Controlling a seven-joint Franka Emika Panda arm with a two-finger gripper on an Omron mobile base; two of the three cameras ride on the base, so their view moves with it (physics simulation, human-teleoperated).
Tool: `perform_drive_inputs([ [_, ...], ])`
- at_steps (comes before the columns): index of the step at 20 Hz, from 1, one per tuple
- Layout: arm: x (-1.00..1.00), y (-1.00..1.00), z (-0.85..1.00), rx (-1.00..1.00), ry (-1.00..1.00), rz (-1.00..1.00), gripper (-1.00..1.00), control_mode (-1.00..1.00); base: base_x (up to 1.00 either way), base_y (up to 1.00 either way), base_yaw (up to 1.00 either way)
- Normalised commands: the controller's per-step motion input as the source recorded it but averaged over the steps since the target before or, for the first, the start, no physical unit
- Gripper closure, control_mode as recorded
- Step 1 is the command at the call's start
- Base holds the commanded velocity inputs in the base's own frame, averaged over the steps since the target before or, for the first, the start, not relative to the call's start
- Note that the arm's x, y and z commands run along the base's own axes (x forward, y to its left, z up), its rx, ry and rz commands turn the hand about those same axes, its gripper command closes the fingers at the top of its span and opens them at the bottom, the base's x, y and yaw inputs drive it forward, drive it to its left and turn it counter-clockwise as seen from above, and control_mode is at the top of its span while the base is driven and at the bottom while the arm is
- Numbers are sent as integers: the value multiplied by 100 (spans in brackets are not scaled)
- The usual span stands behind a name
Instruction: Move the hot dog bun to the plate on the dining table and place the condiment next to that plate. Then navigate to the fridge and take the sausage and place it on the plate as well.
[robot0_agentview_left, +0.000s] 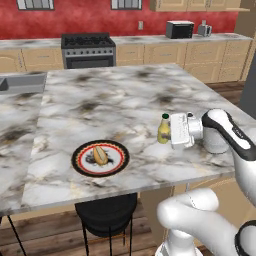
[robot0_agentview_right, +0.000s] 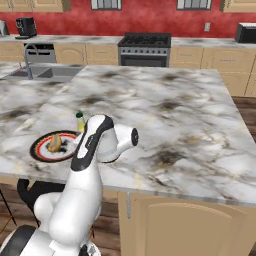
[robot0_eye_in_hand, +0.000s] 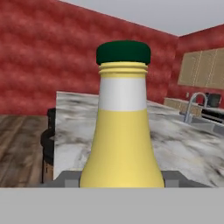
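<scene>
Hand view shows the pincer (robot0_eye_in_hand: 122, 177) half-closed around the condiment (robot0_eye_in_hand: 122, 131), a light, stiff, likely slippery bottle, best held low on its wide body.

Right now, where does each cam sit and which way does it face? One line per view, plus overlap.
Left base view: behind the arm on its left, facing forward-down over the dining table; white arm rises lower right, gripper at the condiment.
Right base view: behind on the right, same table; arm rises lower left.
Hand view: on the hand, level along the gripper, condiment close up.
Shared: both base views show the plate holding the hot dog bun, the condiment and the stove.
</scene>
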Motion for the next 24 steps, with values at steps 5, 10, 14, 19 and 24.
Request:
perform_drive_inputs([
  [5,0,0,-35,0,1,18,100,-100,0,0,0],
  [10,0,0,-51,0,0,6,100,-100,0,0,0],
  [14,0,10,-55,0,-4,0,100,-100,0,0,0],
  [19,17,14,-28,0,-1,-3,100,-100,0,0,0],
  [24,52,0,-17,0,6,-7,100,-100,0,0,0],
])
